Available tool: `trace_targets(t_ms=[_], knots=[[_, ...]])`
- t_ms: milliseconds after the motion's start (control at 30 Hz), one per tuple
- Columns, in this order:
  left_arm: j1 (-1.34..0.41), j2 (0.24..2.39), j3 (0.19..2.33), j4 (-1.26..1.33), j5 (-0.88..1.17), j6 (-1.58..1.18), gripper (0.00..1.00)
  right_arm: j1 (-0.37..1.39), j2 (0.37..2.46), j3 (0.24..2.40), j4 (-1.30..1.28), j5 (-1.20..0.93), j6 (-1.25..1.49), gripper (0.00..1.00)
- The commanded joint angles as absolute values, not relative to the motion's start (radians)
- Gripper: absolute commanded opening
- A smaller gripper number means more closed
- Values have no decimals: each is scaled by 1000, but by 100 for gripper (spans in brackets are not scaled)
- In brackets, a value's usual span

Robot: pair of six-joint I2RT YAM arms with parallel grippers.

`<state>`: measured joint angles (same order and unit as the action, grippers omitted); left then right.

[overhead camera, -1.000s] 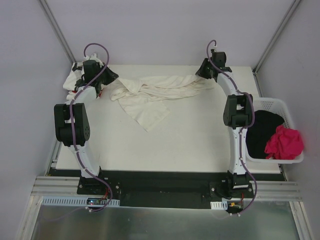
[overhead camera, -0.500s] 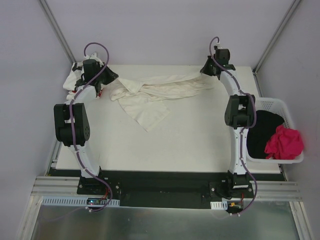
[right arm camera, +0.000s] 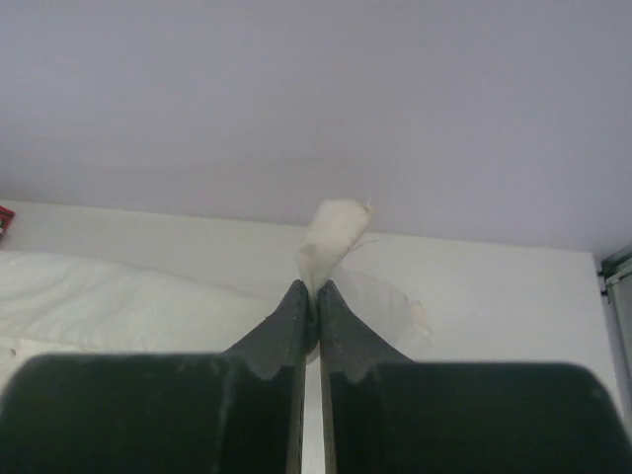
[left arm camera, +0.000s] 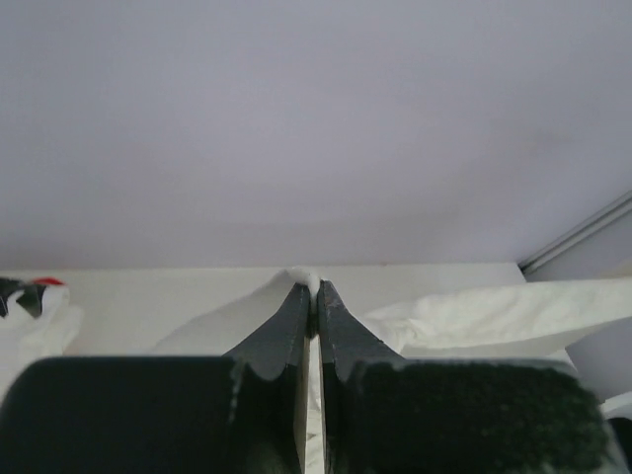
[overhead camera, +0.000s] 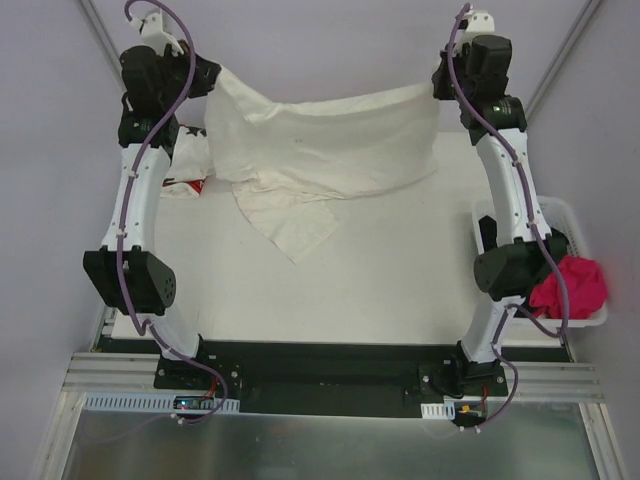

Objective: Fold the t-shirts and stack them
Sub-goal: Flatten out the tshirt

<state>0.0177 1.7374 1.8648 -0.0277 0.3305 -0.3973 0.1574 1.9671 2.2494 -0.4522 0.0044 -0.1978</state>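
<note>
two corners of the cream-white t-shirt [overhead camera: 320, 140] are pinched, one by each arm, and i see it hanging between them like a sheet above the far edge of the table [overhead camera: 400, 290]. the left fingers [left arm camera: 309, 296] are clenched on a small tuft of the cloth; on my left wrist view just a nub of white pokes out past the tips. the right fingers [right arm camera: 304, 294] are clamped the same way on the other corner, with a twisted knot of fabric standing up above the tips. from the top camera both arms reach high, the left over the far left corner and the right over the far right corner, and the upper hem sags a little between them. the lower part of the shirt drapes down onto the table near the far edge, and a loose flap lies out toward the middle. the star-print t-shirt [overhead camera: 186, 160] lies folded at the far left corner, just beside the hanging cloth, a red mark showing on its near side. at the right edge sits the white basket [overhead camera: 560, 203] with a pink cloth [overhead camera: 572, 285] inside; the right arm crosses in front of it.
</note>
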Motion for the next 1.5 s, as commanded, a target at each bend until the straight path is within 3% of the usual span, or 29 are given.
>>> trace_targets(t_ms=[0,400,633,800,967,1067,1100,1267,1467], knots=[[11,1640,1940,-107,302,-345,0,173,1855,2195,-471,67,-268,8],[9,1520,1802,-112,229,-292,0,175,1629,1694,-324,-35,-112,8],[8,1474,1642,-51,192,-313,0,202,1695,1497,-295,-167,-3,5],[3,1443,1465,67,170,-367,0,227,1810,1488,-305,-242,86,4],[3,1469,1430,107,160,-385,0,244,1931,1514,-288,-310,123,5],[3,1476,1413,113,143,-385,0,245,1995,1548,-288,-327,132,11],[3,1479,1413,114,141,-379,0,245,2006,1555,-288,-327,132,18],[2,1482,1419,106,127,-359,0,227,2081,1665,-319,-290,98,20],[3,1462,1417,83,97,-324,0,158,2158,1819,-371,-291,94,29]])
